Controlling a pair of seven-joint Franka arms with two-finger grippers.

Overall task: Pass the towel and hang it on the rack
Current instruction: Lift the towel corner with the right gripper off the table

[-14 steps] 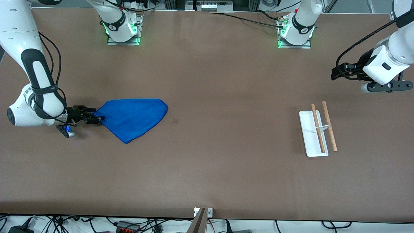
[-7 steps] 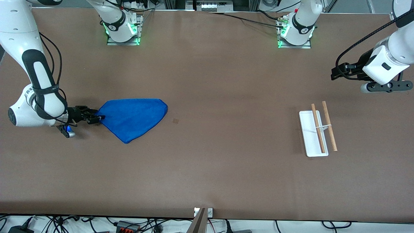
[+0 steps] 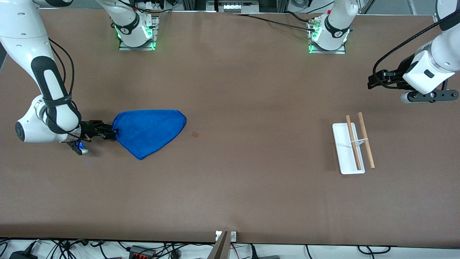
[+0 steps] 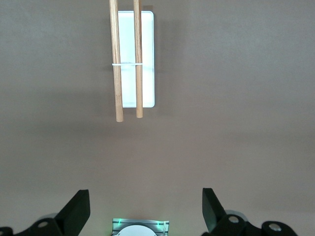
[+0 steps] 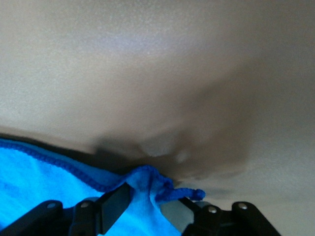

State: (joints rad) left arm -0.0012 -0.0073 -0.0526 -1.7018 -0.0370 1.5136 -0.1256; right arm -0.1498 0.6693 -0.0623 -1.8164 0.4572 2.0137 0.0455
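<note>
I see the blue microfibre towel (image 3: 149, 131) lying on the brown table (image 3: 230, 187) toward the right arm's end, well apart from the rack (image 3: 352, 146). My right gripper (image 3: 110, 133) is low at the towel's pointed corner, the corner farthest from the rack. In the right wrist view its fingers (image 5: 115, 201) are closing around that bunched corner (image 5: 147, 183), with the small loop (image 5: 184, 192) poking out beside them. The rack stands toward the left arm's end, its two wooden bars (image 4: 127, 59) parallel above the white base (image 4: 146, 59). My left gripper (image 3: 375, 81) waits above the table near the rack, jaws spread wide with nothing between them, its fingers (image 4: 78, 209) apart in the left wrist view.
</note>
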